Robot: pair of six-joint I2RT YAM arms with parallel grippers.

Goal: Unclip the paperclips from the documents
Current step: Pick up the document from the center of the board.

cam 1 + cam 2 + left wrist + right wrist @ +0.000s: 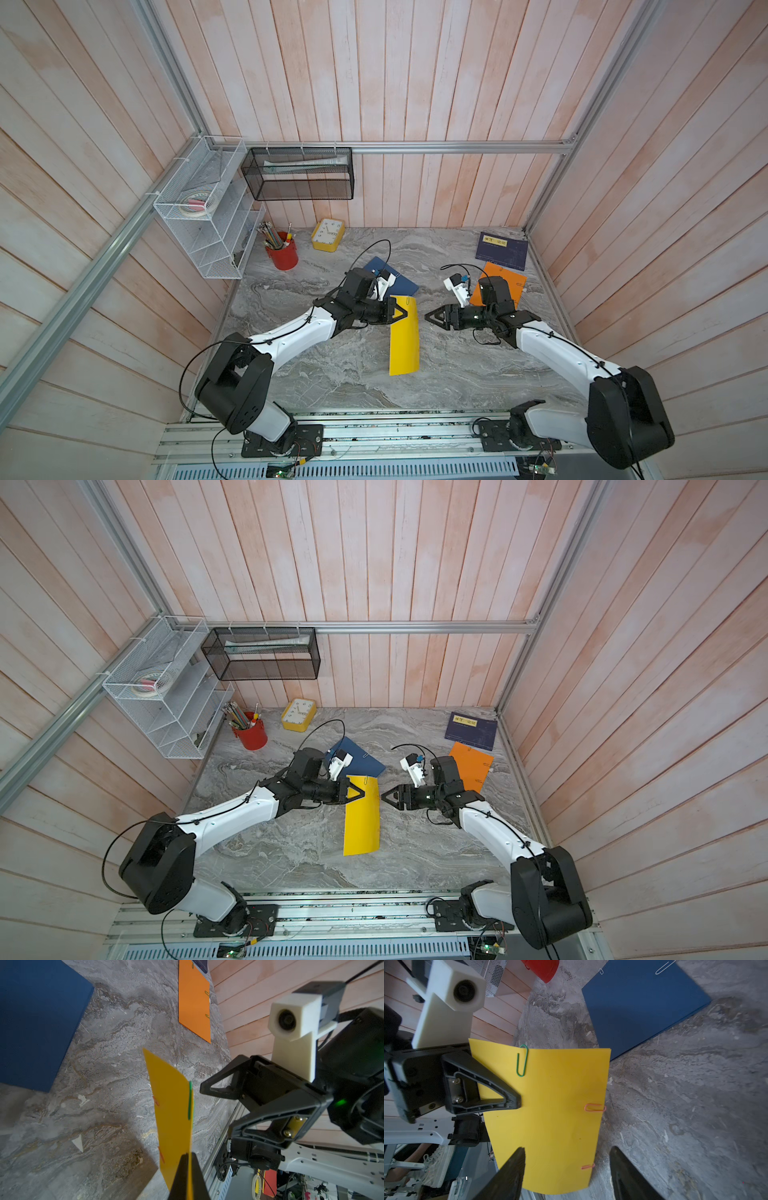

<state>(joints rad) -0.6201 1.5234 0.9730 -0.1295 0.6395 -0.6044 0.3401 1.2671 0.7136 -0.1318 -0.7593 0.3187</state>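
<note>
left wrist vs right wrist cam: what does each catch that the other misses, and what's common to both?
Left wrist only: the orange document with small green clips on its edge.
Right wrist only: silvery paperclips on the blue document, and the red cup.
Shared: the yellow document pinched by the left gripper, its green paperclip (edge-on in the left wrist view), and the blue document.

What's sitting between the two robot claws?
The yellow document, held by the left gripper, facing the open right gripper; the right wrist view shows it.
</note>
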